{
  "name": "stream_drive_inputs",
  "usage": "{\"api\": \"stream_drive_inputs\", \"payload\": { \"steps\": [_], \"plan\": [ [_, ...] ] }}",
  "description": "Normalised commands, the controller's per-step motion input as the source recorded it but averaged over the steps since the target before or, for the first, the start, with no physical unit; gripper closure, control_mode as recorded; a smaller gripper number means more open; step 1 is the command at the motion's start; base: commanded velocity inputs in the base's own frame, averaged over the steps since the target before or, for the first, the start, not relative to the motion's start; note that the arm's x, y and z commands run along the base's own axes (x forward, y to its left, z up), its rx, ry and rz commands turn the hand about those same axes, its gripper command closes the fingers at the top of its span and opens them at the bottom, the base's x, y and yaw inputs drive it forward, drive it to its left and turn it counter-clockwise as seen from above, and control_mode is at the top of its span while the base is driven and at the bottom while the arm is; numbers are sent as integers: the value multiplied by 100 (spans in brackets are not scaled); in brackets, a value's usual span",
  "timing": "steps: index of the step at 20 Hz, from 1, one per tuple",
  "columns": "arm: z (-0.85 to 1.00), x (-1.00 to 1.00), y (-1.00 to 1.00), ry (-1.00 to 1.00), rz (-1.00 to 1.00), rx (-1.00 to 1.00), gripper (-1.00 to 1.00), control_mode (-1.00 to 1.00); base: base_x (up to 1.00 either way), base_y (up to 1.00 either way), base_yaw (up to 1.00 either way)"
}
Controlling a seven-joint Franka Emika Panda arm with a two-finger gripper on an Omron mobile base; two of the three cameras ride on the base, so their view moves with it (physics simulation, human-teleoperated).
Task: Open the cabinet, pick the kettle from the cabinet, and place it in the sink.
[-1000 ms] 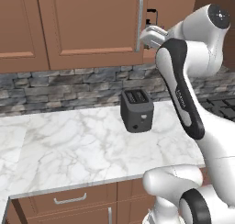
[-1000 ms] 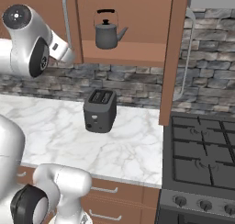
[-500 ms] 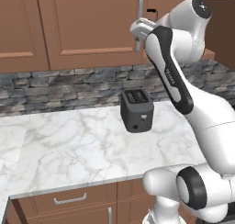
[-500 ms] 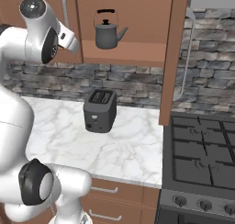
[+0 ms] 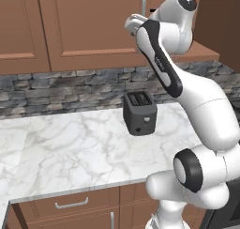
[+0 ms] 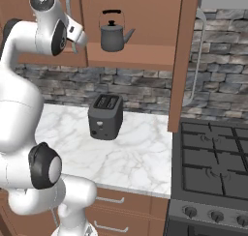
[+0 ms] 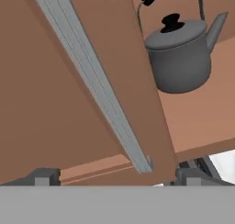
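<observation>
Though seen small, kettle (image 6: 113,35) on cabinet (image 6: 140,56) shelf: probably rigid, slick metal; grasp arched handle; gripper (image 7: 112,175) jaws apart.

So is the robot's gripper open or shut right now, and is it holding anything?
Gripper: open, holding nothing, its fingertips either side of the silver handle.

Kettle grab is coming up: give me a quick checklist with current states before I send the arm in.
1. Cabinet right door swung open: ok.
2. Kettle upright on the shelf, arched handle on top: ok.
3. Pincer open and empty: ok.
4. Pincer lined up with the kettle: not ok; it faces the left door's silver handle, kettle off to one side.
5. Toaster sits on the counter below the shelf, apart from the arm: ok.
6. Sink ready for the drop: cannot tell.
</observation>
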Motion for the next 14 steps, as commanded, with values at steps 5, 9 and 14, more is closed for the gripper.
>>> {"api": "stream_drive_inputs", "payload": {
  "steps": [5,9,14],
  "plan": [
    [0,52,0,0,0,-9,-100,-100,0,0,0],
    [-6,48,0,0,0,-8,-100,-100,0,0,0],
    [-16,47,4,0,0,-6,100,-100,0,0,0]
  ]
}}
